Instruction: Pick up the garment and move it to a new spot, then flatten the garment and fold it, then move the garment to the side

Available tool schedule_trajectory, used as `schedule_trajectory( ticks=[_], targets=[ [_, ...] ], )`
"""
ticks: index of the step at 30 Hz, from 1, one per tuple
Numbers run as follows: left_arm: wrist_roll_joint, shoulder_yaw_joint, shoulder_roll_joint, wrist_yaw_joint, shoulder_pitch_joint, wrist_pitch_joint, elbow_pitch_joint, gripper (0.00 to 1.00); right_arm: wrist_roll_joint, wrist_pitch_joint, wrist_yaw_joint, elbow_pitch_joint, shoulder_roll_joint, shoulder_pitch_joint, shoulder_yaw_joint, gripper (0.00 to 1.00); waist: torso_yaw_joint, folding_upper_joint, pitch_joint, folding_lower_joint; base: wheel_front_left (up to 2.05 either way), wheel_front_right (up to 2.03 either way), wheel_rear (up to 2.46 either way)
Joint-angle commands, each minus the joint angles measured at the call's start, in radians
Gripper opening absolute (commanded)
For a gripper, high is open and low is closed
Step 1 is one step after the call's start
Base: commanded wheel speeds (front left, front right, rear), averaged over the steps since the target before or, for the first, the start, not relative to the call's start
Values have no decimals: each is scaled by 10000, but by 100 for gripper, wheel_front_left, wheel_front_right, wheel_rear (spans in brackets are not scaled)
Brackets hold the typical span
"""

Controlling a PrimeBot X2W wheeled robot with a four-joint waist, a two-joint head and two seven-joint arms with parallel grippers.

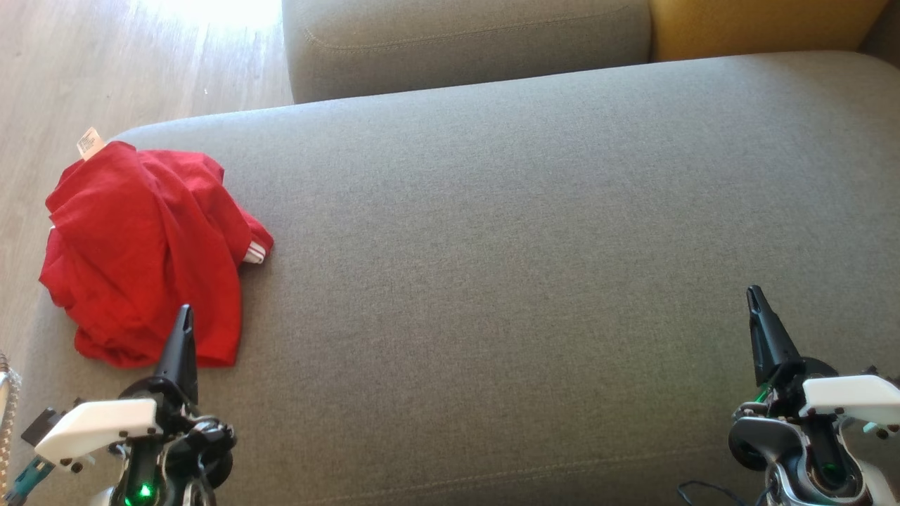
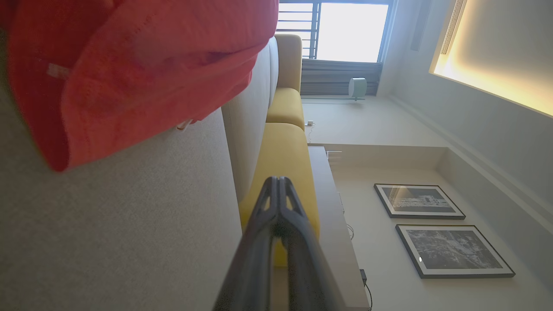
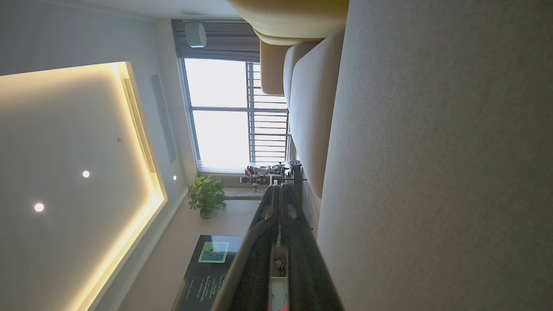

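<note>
Jaws: both clenched and empty, fingers pressed together tip to tip. Left gripper [image 1: 185, 313] sits low left in head view, pointing up-frame, and its tip overlaps the near hem of the garment [image 1: 140, 253]. Left wrist view disagrees on contact. Its fingers [image 2: 259, 242] run past the cloth with bare grey seat between tip and red fabric, so near but apart. Right gripper [image 1: 754, 294] is low right, well apart from the garment, over bare seat cushion [image 1: 492, 246]. Cannot tell whether it touches the cushion.

Garment: red, crumpled in a heap at the left end of the seat cushion, reaching its rounded left edge. White label [image 1: 89, 143] sticks out at the heap's far top corner. White-striped trim [image 1: 254, 251] shows at its right side.

Wood floor [image 1: 105, 63] lies beyond the left end. Grey back cushion [image 1: 457, 42] is behind the seat, with yellow cushion [image 1: 759, 28] beside it on the right. Left wrist view also catches a window [image 2: 352, 30] and two framed pictures [image 2: 419, 201] on the wall.
</note>
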Motion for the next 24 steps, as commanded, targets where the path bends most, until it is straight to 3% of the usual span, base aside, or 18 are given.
schedule_trajectory(
  ticks=[1,24],
  targets=[
    [116,345,95,-75,-517,75,-295,0,-26,27,0,-322,1,-359,185,0,0,0,0,0,0,0,0],
    [116,345,95,-75,-517,75,-295,0,-26,27,0,-322,1,-359,185,0,0,0,0,0,0,0,0]
  ],
)
